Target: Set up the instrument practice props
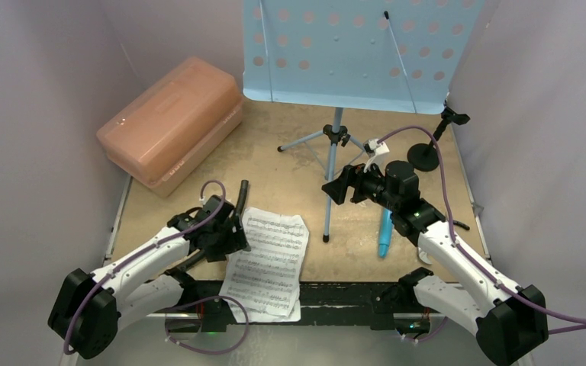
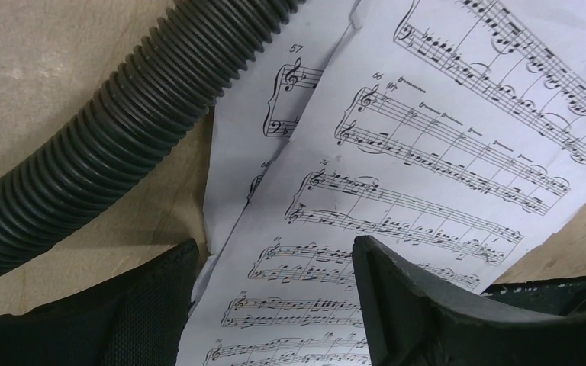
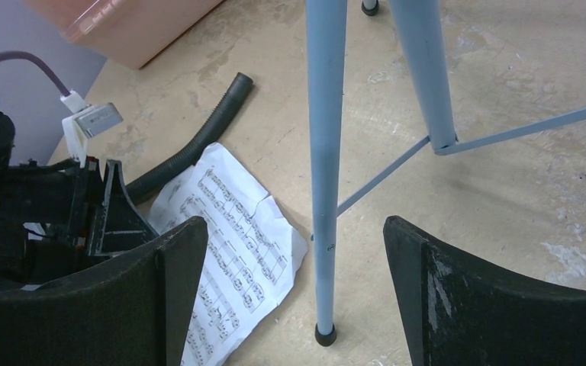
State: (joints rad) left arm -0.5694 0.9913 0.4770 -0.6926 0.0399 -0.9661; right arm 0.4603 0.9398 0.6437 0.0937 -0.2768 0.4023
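Top external view: tan, scuffed board surface point(image 1: 290, 171) closed in by pale purple walls point(image 1: 38, 76) at the left, right and far edges, with open floor mainly at its centre. The music stand point(image 1: 351, 53), a light-blue perforated panel on a thin tripod, stands at the middle of the far edge. The mic stand point(image 1: 424, 156), short, black and round-based, is in the far right corner. A salmon-pink translucent case point(image 1: 172, 122) fills the far left corner. The sheet-music pages point(image 1: 269, 259), white and creased, lie left of centre and overhang the near edge. The microphone point(image 1: 384, 236), slim and turquoise, lies right of centre toward the near edge, just beside the right arm. The left gripper point(image 1: 233, 232) sits at the pages' left margin, and the right gripper point(image 1: 336, 187) is at the tripod's near leg. Left wrist view: the left gripper point(image 2: 275, 297) is released, its fingers point(image 2: 412, 305) spread over the printed staves of two overlapping pages; contact with the paper cannot be told. A ribbed black hose point(image 2: 122, 130) curves just beside the pages' edge. Right wrist view: the right gripper point(image 3: 290, 282) is released, with wide black textured fingers point(image 3: 458, 290). The smooth blue tripod leg point(image 3: 324, 152) with its black rubber foot appears between them, touched by neither. The pages, hose, case corner and left arm are seen beyond on that side, with bare board on the other.
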